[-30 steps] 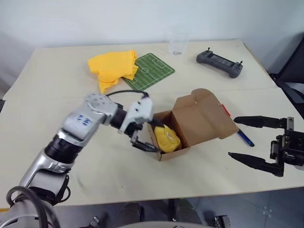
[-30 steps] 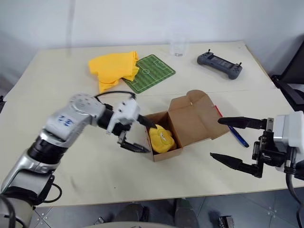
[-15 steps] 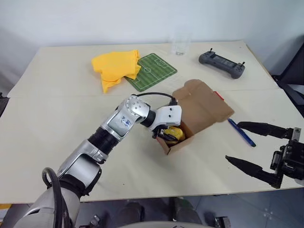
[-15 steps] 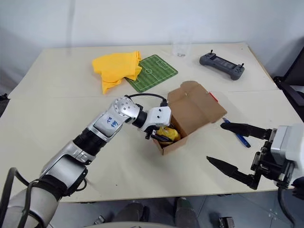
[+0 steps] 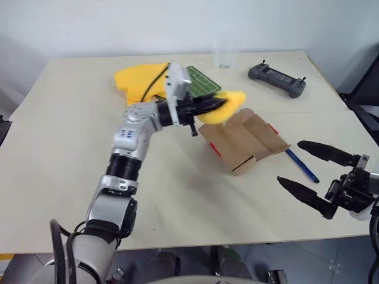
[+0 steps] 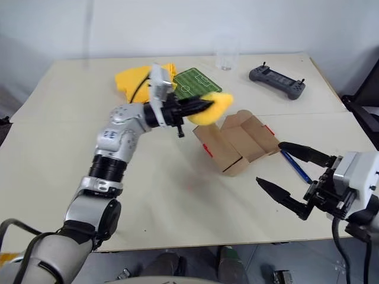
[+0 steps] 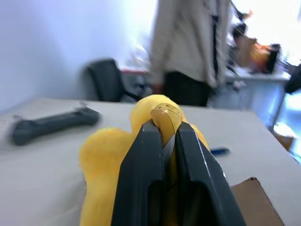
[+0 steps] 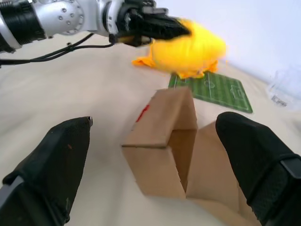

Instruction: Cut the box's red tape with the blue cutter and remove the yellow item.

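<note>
My left gripper is shut on the yellow item, a rounded yellow lump held in the air above and behind the box. In the left wrist view its two black fingers pinch the yellow item. The brown box lies open and empty on the table, with red tape on its near edge and more on its far flap. The blue cutter lies on the table just right of the box. My right gripper hovers open at the table's front right, near the cutter, holding nothing.
A yellow cloth, a green football-pitch mat, a clear glass and a grey controller sit along the table's far side. The left wrist view shows a person standing beyond the table and a dark chair.
My left gripper closed on the yellow item inside the box and lifted it out, up and toward the back. The box tipped and shifted slightly. The right gripper stayed open and nearly still.
</note>
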